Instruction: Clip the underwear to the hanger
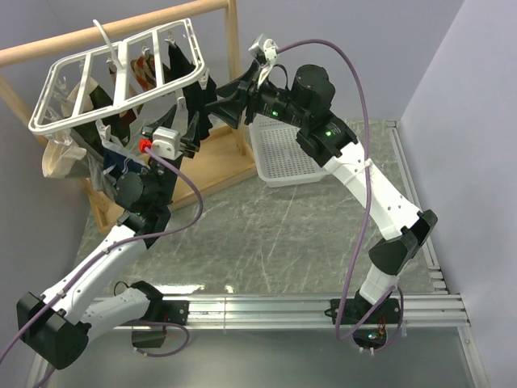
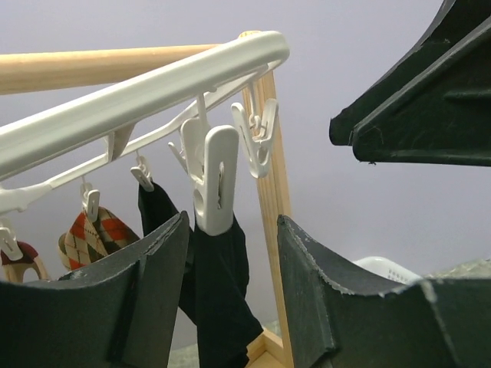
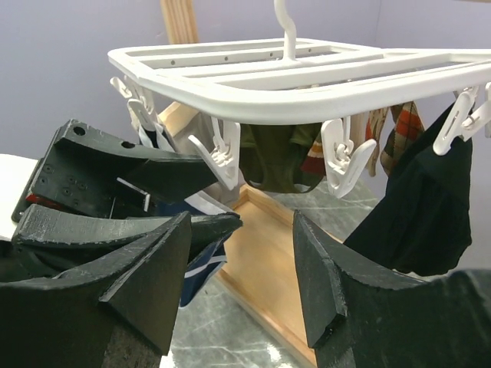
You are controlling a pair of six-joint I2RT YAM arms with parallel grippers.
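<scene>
Right wrist: right gripper (image 3: 239,238) spread, empty. Navy underwear (image 3: 201,268) shows at 7 o'clock, below white clip hanger (image 3: 307,80), just beside left gripper (image 2: 232,230), whose fingers stand apart, pinching nothing.

White hanger (image 3: 307,90), navy white-trimmed underwear (image 3: 201,267), black garment (image 3: 422,215), argyle cloth (image 2: 96,234)

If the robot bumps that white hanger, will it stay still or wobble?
Probably wobbles: the hanger hangs from the wooden rail by one thin hook, so it likely swings and tips. Its little clips dangle loosely, so they would probably jiggle too.
</scene>
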